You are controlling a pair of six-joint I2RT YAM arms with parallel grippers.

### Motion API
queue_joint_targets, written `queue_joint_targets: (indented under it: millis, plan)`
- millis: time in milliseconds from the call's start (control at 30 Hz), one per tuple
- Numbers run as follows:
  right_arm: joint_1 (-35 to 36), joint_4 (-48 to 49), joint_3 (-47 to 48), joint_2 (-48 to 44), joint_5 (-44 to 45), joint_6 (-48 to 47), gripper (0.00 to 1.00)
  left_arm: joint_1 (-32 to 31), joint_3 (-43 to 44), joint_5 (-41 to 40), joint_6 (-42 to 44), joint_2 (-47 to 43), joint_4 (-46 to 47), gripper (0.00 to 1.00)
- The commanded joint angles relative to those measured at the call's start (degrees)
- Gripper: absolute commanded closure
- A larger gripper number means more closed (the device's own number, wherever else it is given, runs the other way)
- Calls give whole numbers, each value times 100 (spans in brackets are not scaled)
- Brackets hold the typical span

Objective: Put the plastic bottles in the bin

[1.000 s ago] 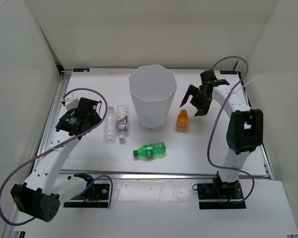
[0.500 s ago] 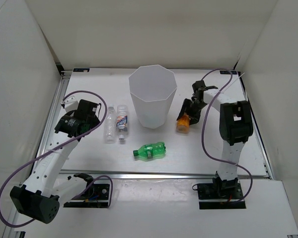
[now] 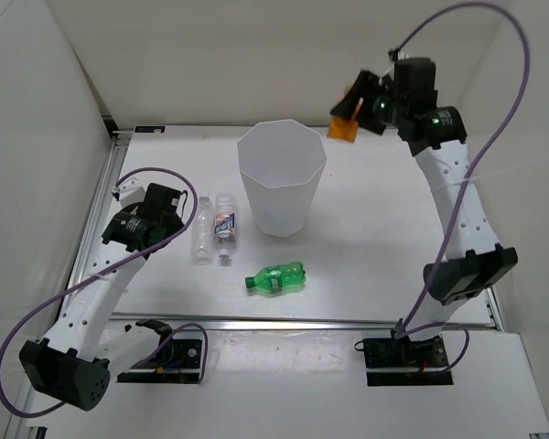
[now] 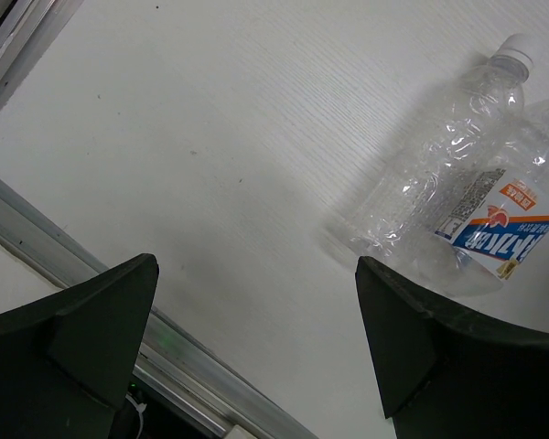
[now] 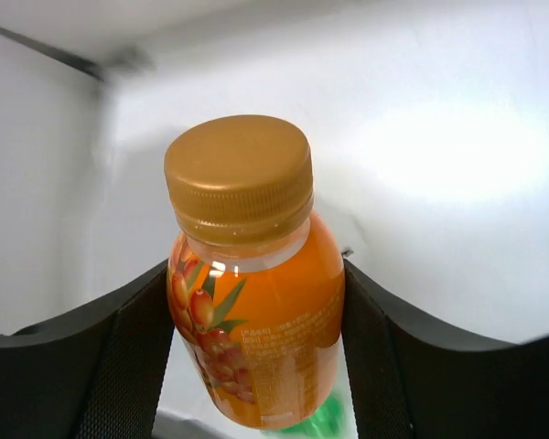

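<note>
High in the air to the right of the bin point(image 3: 281, 178), my right gripper point(image 3: 355, 105) is shut on the orange bottle point(image 3: 344, 126), whose gold cap and fruit label point(image 5: 253, 283) fill the right wrist view between the pads. The bin is tall, white and translucent. Left of it lie a plain clear bottle point(image 3: 202, 229) and a clear white-labelled bottle point(image 3: 224, 219), both seen again in the left wrist view point(image 4: 444, 174) point(image 4: 503, 233). A green bottle point(image 3: 276, 277) lies in front of the bin. My left gripper point(image 3: 169, 212) hangs open beside the clear bottles, holding nothing.
A white cap point(image 3: 224, 259) sits on one of the clear bottles. White walls enclose the table on the left, back and right. A metal rail point(image 3: 302, 322) runs along the table's near edge, with the arm bases in front of it.
My right gripper came down on the orange bottle at the bin's right, shut on it and lifted it high up toward the back. The left arm has stayed still.
</note>
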Motion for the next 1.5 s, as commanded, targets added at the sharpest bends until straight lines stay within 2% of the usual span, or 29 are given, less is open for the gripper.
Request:
queue_joint_targets:
  millis: [0, 67, 167, 200, 233, 267, 300, 433, 533, 667, 767, 1067, 1467]
  plan:
    - [532, -56, 1311, 193, -44, -280, 70, -20, -21, -150, -105, 63, 39, 0]
    - [744, -127, 2172, 677, -45, -553, 66, -20, 40, -150, -105, 143, 92, 0]
    - [973, -74, 2335, 1064, -316, -606, 54, -20, 180, -150, -105, 327, 161, 0]
    - [1035, -74, 2187, 1065, -387, -606, 44, -20, 259, -80, -105, 423, 162, 0]
    - [1035, -74, 2046, 1065, -448, -606, 19, -20, 260, -27, -27, 424, 223, 0]
    - [1105, -74, 1906, 1065, -449, -606, 6, -20, 330, 52, 183, 563, 302, 0]
    - [1193, -74, 1782, 961, -449, -719, 0, -20, 330, 183, 263, 564, 451, 0]
    - [1299, -188, 1553, 591, 69, -1089, 0, -20, 454, 333, 378, 889, 784, 0]
    - [1299, -363, 1518, 310, 70, -1090, 0, -20, 384, 797, 755, 1021, 1250, 0]
    - [1299, -364, 842, -120, -36, -1090, 0, -20, 322, 1326, 1195, 1319, 1989, 0]
    - [1299, -364, 542, -288, -36, -1090, 0, -20, 322, 1266, 1196, 1733, 2122, 0]
    - [1246, -575, 762, -614, 149, -1397, 0, -20, -56, 1476, 1248, 2462, 2658, 0]
    - [1027, -575, 103, -1377, -10, -1345, 0, -20, 216, 1784, 1248, 3526, 2878, 0]
